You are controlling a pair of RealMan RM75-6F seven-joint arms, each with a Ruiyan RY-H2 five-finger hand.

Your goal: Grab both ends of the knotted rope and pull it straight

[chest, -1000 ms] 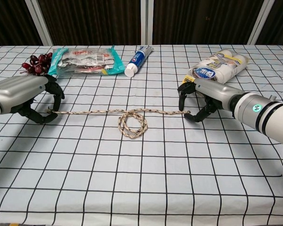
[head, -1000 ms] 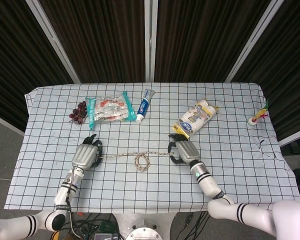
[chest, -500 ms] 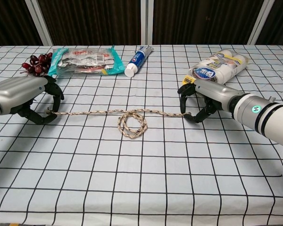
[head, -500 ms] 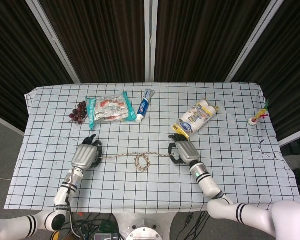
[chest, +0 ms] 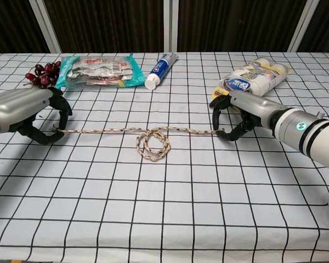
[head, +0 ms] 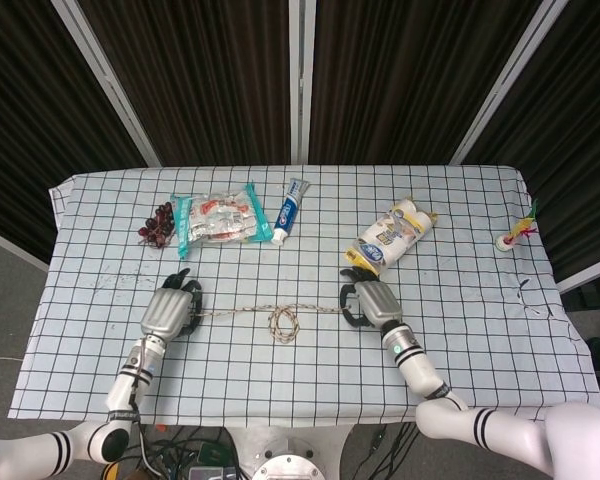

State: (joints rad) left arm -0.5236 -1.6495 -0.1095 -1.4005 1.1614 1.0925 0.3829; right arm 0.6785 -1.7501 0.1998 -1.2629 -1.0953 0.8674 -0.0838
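A beige braided rope (chest: pixel 115 130) lies across the checked tablecloth, with a loose looped knot (chest: pixel 152 145) in its middle. My left hand (chest: pixel 27 112) pinches the rope's left end, its fingers curled down around it. At the other end, my right hand (chest: pixel 238 112) pinches the rope between curled fingers. From the head view, the rope (head: pixel 240 312) runs almost straight between the left hand (head: pixel 170 308) and the right hand (head: pixel 370 303), and the knot (head: pixel 283 322) sags just below the line.
Behind the rope lie dark grapes (chest: pixel 41 75), a clear snack packet (chest: pixel 98 70), a toothpaste tube (chest: pixel 160 70) and a pack of white paper rolls close behind the right hand. A small colourful object (head: pixel 515 236) sits near the table's right edge.
Both hands have shifted slightly outward, the left to the left and the right to the right. The rope lies a little tauter and the loop has drawn in slightly.
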